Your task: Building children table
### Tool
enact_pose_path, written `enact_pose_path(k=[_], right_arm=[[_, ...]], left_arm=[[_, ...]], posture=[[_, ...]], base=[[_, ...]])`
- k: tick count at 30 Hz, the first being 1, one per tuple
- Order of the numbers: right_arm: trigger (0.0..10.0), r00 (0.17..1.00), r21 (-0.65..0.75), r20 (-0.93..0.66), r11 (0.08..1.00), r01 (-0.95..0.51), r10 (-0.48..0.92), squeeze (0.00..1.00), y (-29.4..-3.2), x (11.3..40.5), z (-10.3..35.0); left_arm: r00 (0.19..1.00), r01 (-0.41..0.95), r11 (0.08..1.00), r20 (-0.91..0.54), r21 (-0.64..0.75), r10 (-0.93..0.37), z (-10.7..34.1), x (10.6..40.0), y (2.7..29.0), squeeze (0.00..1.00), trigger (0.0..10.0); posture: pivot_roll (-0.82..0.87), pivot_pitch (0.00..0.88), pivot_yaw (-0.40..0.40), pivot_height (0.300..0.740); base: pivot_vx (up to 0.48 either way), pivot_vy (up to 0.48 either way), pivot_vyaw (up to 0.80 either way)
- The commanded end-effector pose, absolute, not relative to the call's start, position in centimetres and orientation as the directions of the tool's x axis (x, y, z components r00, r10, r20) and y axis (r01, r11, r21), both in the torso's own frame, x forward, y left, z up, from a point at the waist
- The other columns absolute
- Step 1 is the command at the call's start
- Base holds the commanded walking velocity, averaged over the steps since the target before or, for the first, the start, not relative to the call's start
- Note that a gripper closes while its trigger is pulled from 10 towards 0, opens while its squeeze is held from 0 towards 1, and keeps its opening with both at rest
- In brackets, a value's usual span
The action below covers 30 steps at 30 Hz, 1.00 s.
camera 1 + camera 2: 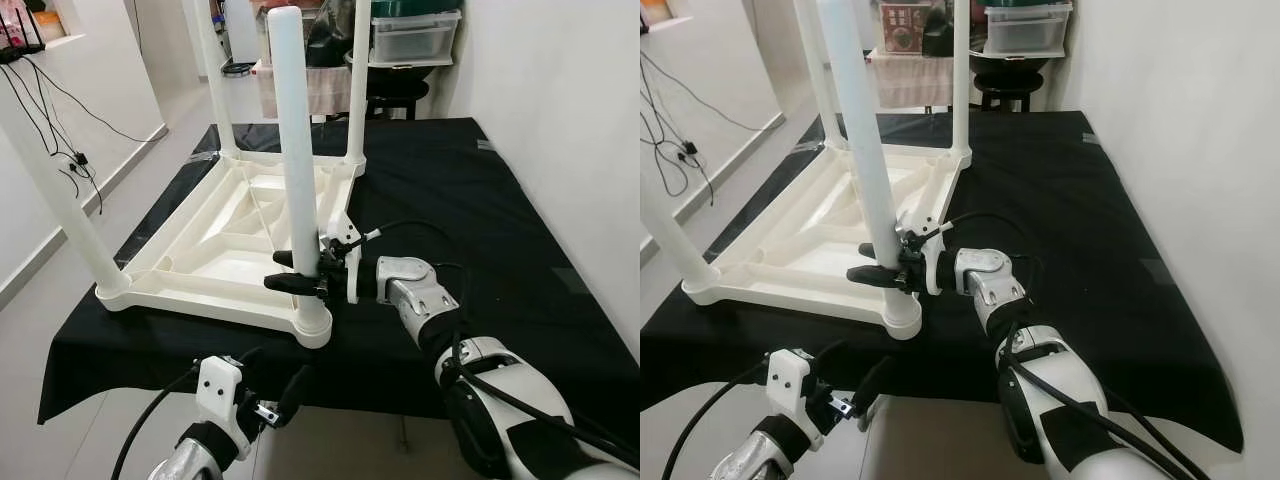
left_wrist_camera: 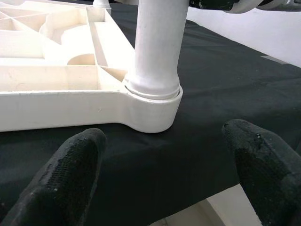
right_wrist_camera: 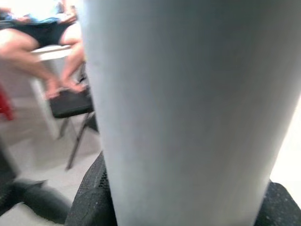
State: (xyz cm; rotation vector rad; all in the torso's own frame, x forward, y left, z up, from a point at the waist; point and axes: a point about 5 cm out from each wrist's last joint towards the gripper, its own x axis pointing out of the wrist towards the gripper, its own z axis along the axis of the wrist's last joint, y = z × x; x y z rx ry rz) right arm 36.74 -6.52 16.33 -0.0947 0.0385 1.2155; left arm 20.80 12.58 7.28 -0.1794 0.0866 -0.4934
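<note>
With our right gripper (image 1: 300,272) clamped low on the near leg (image 1: 296,150) of the upturned white tabletop (image 1: 215,245), and our left gripper (image 1: 268,402) open near its corner, we judge the plastic light, stiff, slippery.

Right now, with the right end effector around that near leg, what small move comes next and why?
Probably twist or press the tall white plastic table leg down further: the right end effector grips it just above the corner socket of the upturned white plastic tabletop, where a thin seam shows. The left end effector hangs open near the edge of the black-clothed surface.
</note>
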Motion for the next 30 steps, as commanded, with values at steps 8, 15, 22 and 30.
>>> enact_pose_path(k=[8, 15, 22, 30], right_arm=[[0.0, 0.877, 0.028, -0.120, 0.885, -0.465, 0.465, 0.00, -5.1, 33.6, 9.3], [0.0, 0.842, -0.018, -0.092, 0.845, -0.535, 0.531, 0.00, -4.0, 34.5, 10.3], [10.0, 0.803, -0.037, -0.088, 0.804, -0.594, 0.589, 0.55, -3.0, 34.6, 11.1], [10.0, 0.591, 0.004, -0.051, 0.592, -0.806, 0.805, 0.00, -2.7, 35.5, 13.9]], left_arm=[[0.884, 0.447, 0.871, -0.047, -0.205, -0.465, 7.2, 20.5, 13.1, 0.00, 10.0], [0.887, 0.442, 0.871, -0.037, -0.213, -0.460, 7.1, 20.9, 13.2, 0.00, 10.0], [0.892, 0.434, 0.877, -0.033, -0.207, -0.450, 7.1, 21.3, 13.1, 0.00, 10.0], [0.889, 0.441, 0.871, -0.029, -0.216, -0.457, 7.1, 21.5, 12.9, 0.00, 10.0]], posture=[[0.03, 0.000, 0.020, 0.740], [0.05, 0.000, -0.007, 0.740], [0.05, 0.000, -0.009, 0.740], [0.03, 0.000, 0.002, 0.740]], base=[[0.000, 0.000, 0.00], [0.000, 0.000, 0.00], [0.000, 0.000, 0.00], [0.000, 0.000, 0.00]])
